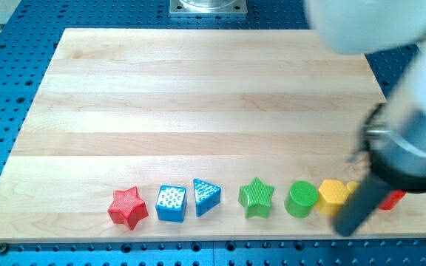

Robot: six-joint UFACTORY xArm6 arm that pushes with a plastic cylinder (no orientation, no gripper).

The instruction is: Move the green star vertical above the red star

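Plastic and light by the look of it, the green star (257, 196) should slide easily on the worktop (198, 96) but may spin; I'd push its lower edge squarely. No pincer here: my tip (345, 230) sits well right, beyond the green cylinder (301, 199) and yellow block (333, 194). The red star (128, 207) lies far left.

The ribbed green plastic star block (257, 196) is lying flat near the board's bottom edge, around the middle of the row. The ribbed red plastic star block (128, 207) is sitting flat at the row's left end, well apart from it.
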